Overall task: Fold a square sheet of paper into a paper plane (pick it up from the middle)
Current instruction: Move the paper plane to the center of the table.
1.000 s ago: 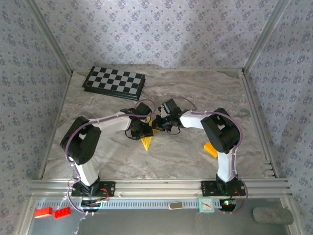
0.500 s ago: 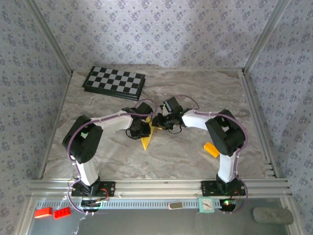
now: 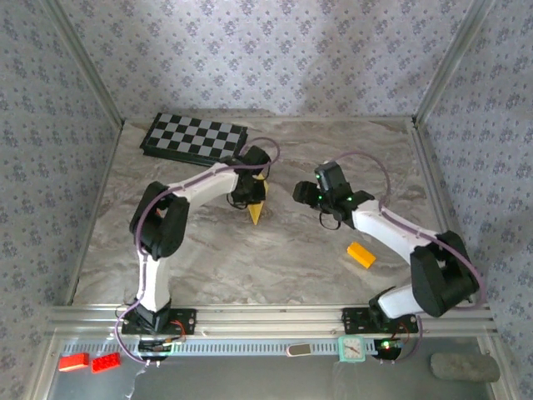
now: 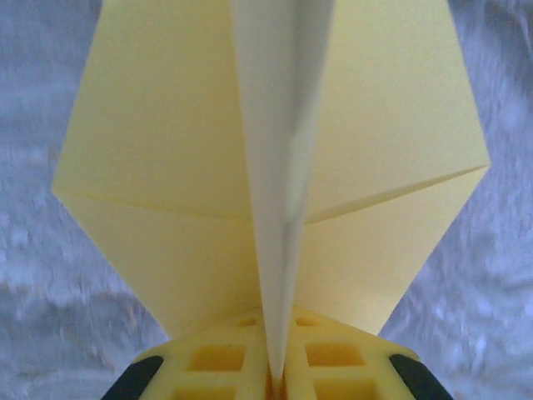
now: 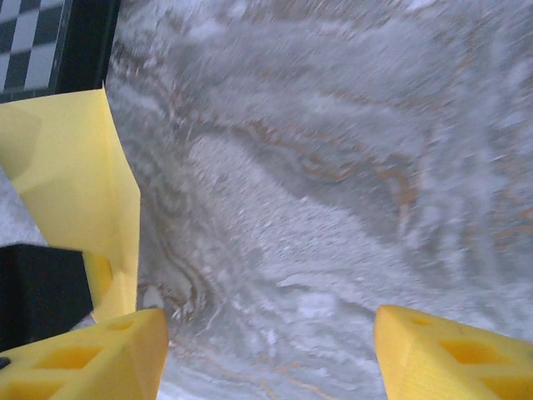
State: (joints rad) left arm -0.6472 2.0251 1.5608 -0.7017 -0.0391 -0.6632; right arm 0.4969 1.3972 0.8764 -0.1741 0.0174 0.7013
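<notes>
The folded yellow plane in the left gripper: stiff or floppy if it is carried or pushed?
Probably light and floppy: the paper plane is thin sheet, its wings spreading free beside the grip. The centre crease, pinched in the shut left gripper, likely stiffens it lengthways. Pushing a wing would probably bend it.

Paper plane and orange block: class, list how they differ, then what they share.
The paper plane is thin and pointed; the block is thick and rectangular. The plane is pale yellow; the block deeper orange-yellow. The plane is pinched in the left pincer; the block lies free on the table. Both are yellowish.
</notes>
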